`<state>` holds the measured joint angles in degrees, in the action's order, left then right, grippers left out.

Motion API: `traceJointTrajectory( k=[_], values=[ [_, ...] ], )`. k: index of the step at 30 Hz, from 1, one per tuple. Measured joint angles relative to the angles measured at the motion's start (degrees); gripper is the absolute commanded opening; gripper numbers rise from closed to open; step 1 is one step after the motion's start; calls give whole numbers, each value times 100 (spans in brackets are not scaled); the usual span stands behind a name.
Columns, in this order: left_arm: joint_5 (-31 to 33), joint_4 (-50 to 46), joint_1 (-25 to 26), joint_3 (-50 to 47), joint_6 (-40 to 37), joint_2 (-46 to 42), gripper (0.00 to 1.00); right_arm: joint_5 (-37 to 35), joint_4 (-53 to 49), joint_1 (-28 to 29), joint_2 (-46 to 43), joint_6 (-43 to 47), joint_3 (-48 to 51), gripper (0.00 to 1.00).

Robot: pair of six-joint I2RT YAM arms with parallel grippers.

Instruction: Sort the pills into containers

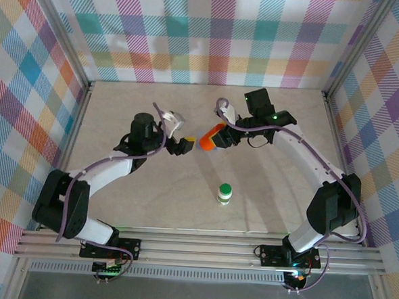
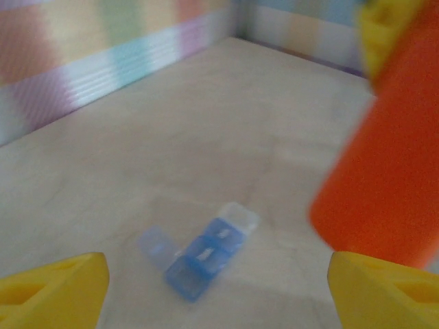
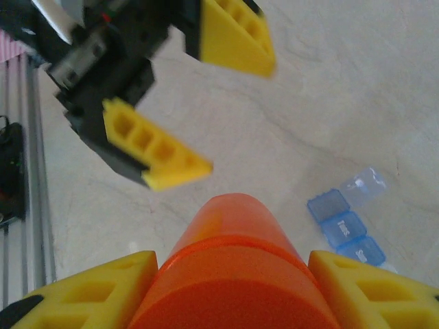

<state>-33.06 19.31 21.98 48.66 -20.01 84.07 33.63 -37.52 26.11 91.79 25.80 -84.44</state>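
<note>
My right gripper point(image 3: 230, 266) is shut on an orange pill bottle point(image 3: 233, 274), its yellow fingers point(image 3: 103, 291) pressing both sides. From above, the orange bottle point(image 1: 211, 138) hangs tilted over the table's middle in the right gripper point(image 1: 221, 134). My left gripper point(image 1: 186, 142) faces the bottle's free end from the left, open, with nothing between its yellow fingers point(image 2: 55, 291). The bottle point(image 2: 384, 164) sits just ahead of the left gripper point(image 2: 219, 295), to the right. A blue pill organizer point(image 2: 206, 253) lies on the table below, one lid flipped open. The organizer point(image 3: 346, 226) lies beneath the bottle.
A small white bottle with a green cap point(image 1: 224, 193) stands upright nearer the front, between the two arms. Checked walls and metal posts point(image 1: 78, 81) enclose the beige table point(image 1: 155, 106) on three sides.
</note>
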Motion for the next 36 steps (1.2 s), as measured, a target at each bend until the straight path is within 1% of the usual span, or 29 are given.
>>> traceJointTrajectory(
  k=[2,5,8,11,14,21,36],
  values=[
    [-721,-343,0,393,-542,289,83,240,-133,-116,2,275,-138,30],
    [-1432,-684,-4,800,-1069,483,83,621,-201,-249,2,614,-278,30],
    [-1851,-885,2,927,-1414,501,82,1016,-188,-271,2,817,-323,31],
    [-2114,-1019,9,979,-1593,551,80,1342,-28,-251,0,815,-304,31],
    [-2234,-1091,70,1016,-1698,601,79,1582,223,-251,-4,778,-247,30],
    [-2306,-1137,315,1078,-1722,608,75,1808,411,-245,-4,741,-186,31],
    [-2343,-1019,442,1128,-1598,597,69,1941,481,-208,-125,726,24,31]
  ],
)
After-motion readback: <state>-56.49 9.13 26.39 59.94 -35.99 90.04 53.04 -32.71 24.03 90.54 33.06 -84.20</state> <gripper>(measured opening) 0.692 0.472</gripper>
